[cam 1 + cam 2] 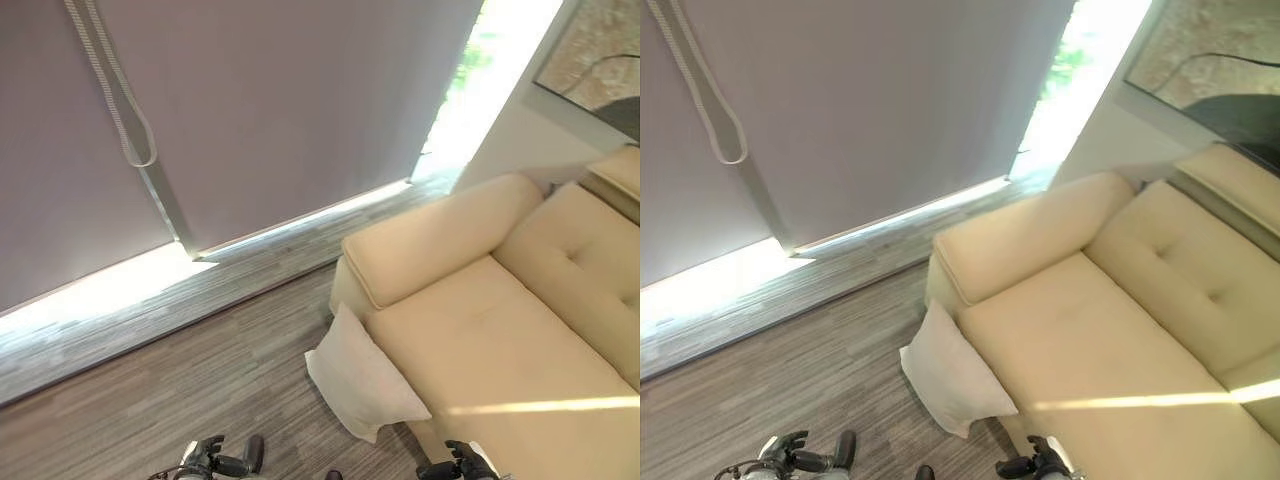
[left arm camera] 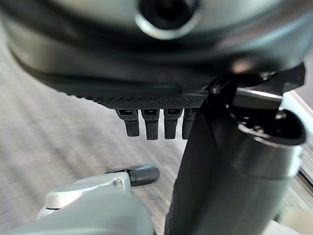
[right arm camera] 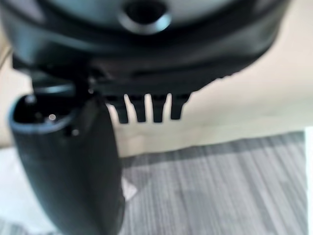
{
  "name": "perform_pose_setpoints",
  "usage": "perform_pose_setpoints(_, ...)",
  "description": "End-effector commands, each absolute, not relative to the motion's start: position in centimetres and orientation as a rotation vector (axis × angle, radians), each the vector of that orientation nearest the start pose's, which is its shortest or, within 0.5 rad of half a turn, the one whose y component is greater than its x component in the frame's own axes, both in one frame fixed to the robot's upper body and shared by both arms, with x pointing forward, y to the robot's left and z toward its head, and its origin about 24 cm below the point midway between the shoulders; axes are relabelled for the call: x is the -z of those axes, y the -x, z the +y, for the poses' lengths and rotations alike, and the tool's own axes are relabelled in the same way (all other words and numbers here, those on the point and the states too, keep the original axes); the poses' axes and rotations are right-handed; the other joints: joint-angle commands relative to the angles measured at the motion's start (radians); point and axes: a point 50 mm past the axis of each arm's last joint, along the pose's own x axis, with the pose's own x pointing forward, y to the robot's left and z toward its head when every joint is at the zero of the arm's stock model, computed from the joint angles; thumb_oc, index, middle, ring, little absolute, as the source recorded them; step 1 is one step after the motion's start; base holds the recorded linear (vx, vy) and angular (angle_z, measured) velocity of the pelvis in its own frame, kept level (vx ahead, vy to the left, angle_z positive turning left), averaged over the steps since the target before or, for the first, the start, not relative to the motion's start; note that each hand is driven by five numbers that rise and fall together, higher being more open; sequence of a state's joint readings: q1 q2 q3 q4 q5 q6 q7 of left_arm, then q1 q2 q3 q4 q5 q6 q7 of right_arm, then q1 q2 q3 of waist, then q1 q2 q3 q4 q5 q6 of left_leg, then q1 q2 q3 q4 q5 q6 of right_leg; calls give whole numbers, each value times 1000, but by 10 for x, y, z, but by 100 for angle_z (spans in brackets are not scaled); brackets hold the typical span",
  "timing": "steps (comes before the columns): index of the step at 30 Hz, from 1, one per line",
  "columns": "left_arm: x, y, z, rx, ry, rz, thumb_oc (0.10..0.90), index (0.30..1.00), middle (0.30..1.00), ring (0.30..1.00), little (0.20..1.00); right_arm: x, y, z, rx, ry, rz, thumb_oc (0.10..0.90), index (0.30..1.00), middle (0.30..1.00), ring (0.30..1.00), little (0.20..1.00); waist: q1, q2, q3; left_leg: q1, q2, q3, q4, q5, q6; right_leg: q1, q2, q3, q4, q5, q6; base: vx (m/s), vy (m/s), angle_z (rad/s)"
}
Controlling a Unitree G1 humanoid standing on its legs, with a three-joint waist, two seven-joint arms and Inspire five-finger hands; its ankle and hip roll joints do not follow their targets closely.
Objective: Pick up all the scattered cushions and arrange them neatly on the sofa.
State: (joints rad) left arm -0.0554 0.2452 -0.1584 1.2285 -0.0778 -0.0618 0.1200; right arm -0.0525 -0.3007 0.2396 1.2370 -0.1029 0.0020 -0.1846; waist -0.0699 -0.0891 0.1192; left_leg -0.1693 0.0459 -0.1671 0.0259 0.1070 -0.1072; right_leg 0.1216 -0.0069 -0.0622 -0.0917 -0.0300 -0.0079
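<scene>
A white cushion (image 1: 365, 378) lies on the grey striped floor (image 1: 180, 380), tipped up and leaning against the front corner of the cream sofa (image 1: 500, 330), just below the sofa's near armrest (image 1: 440, 235). One corner of it points up along the sofa's side, and its lower edge rests on the floor.

The left hand (image 2: 151, 122) hangs low over the floor, well clear of the sofa and to the side of the cushion; its fingers (image 2: 149, 128) hang straight and loose, released, with the thumb standing out beside them and nothing between them. The right hand (image 3: 146, 105) hangs just in front of the sofa's front edge, near the cushion's lower corner. Its fingers (image 3: 157, 111) are likewise straight and slack, grasping nothing, with the sofa's pale front and the floor showing past them.

Beyond the sofa's armrest a grey roller blind (image 1: 280, 110) covers the window, its looped cord (image 1: 125, 120) hanging down, and sunlight falls along the floor under it.
</scene>
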Motion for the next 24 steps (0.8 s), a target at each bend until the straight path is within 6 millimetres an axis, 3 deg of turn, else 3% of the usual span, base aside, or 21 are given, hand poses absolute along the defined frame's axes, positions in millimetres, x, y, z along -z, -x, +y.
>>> perform_pose_setpoints(1,152,-111,246,-139,-369,1113,800,900,900,900,900,147,-110,-264,108,639,1149,800,900,900,900,900,25,-22,-4,41,-23,83,36,-121,40,-72,-18,71,85,-39,100,258,330,-119)
perform_pose_setpoints(4,150,-116,246,-126,-387,1096,800,900,900,900,900,148,-117,-258,82,637,1135,800,900,900,900,900,24,-16,-18,84,-25,174,9,-137,73,-102,-53,111,130,-27,132,160,270,-89)
perform_pose_setpoints(7,146,-123,252,-147,-399,1072,800,900,900,900,900,147,-126,-252,67,641,1114,800,900,900,900,900,31,-7,-13,105,-26,229,-5,-148,91,-157,-71,107,206,-15,160,54,183,-102)
perform_pose_setpoints(10,143,-126,260,-175,-405,1064,800,900,900,900,900,145,-134,-246,58,629,1077,800,900,900,900,900,43,5,-2,134,-15,287,-25,-155,101,-220,-106,-13,296,-7,173,29,150,-81)
perform_pose_setpoints(12,144,-120,264,-184,-409,1082,800,900,900,900,900,145,-136,-245,57,628,1062,800,900,900,900,900,43,5,-4,164,-20,314,-45,-159,102,-231,-110,-99,280,-3,160,67,85,-78)
perform_pose_setpoints(13,144,-120,264,-183,-409,1082,800,900,900,900,900,145,-136,-245,57,628,1062,800,900,900,900,900,43,6,-4,166,-19,314,-47,-159,102,-230,-109,-100,280,-3,160,76,43,-47)
perform_pose_setpoints(14,145,-115,265,-191,-405,1100,800,900,900,900,900,144,-136,-246,58,632,1057,800,900,900,900,900,44,6,-7,182,-24,338,-54,-168,102,-245,-105,-175,249,3,147,75,30,-39)
perform_pose_setpoints(16,147,-109,267,-196,-399,1119,800,900,900,900,900,144,-134,-248,63,637,1059,800,900,900,900,900,46,9,-4,203,-29,358,-53,-185,104,-258,-105,-256,222,11,134,132,16,-59)
perform_pose_setpoints(18,147,-109,266,-183,-404,1121,800,900,900,900,900,145,-130,-251,76,628,1072,800,900,900,900,900,38,6,-5,208,-37,366,-32,-202,102,-231,-101,-262,170,14,135,135,-36,-55)
perform_pose_setpoints(19,148,-110,262,-163,-407,1118,800,900,900,900,900,146,-125,-253,94,604,1090,800,900,900,900,900,17,1,-4,197,-45,357,30,-219,99,-226,-72,-181,158,19,126,56,-35,-19)
perform_pose_setpoints(22,148,-112,260,-151,-404,1111,800,900,900,900,900,146,-121,-257,112,605,1103,800,900,900,900,900,16,-4,-5,188,-47,365,68,-228,93,-208,-80,-191,133,26,124,93,-51,11)
perform_pose_setpoints(23,147,-122,252,-113,-406,1081,800,900,900,900,900,145,-119,-263,141,596,1107,800,900,900,900,900,16,-15,14,112,-15,353,287,-209,61,-157,-69,-166,105,21,96,59,-75,7)
perform_pose_setpoints(24,147,-122,252,-114,-407,1081,800,900,900,900,900,145,-119,-263,141,596,1106,800,900,900,900,900,15,-17,11,108,-17,352,286,-206,61,-161,-70,-167,105,22,96,83,-69,14)
